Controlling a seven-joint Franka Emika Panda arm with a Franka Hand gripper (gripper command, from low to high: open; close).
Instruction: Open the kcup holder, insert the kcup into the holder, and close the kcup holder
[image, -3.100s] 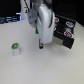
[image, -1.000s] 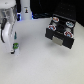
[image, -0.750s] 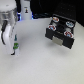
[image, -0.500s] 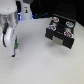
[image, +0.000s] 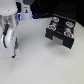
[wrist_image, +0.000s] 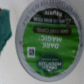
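Your kcup holder (image: 61, 29) is sitting with its tray pulled out. Your gripper (image: 15, 51) is pinching the kcup (wrist_image: 47, 42) well apart from it; inserting and closing are waiting.

I swung from frame centre to the left edge, and my jaws closed around the kcup (image: 16, 50).

Arm (image: 6, 22): glossy white rounded shell segments, grey shading at the joints. White base (image: 28, 10) at the far end. Gripper (image: 15, 51): white body, darker lower part. Cables, screws and markings too blurred to make out.
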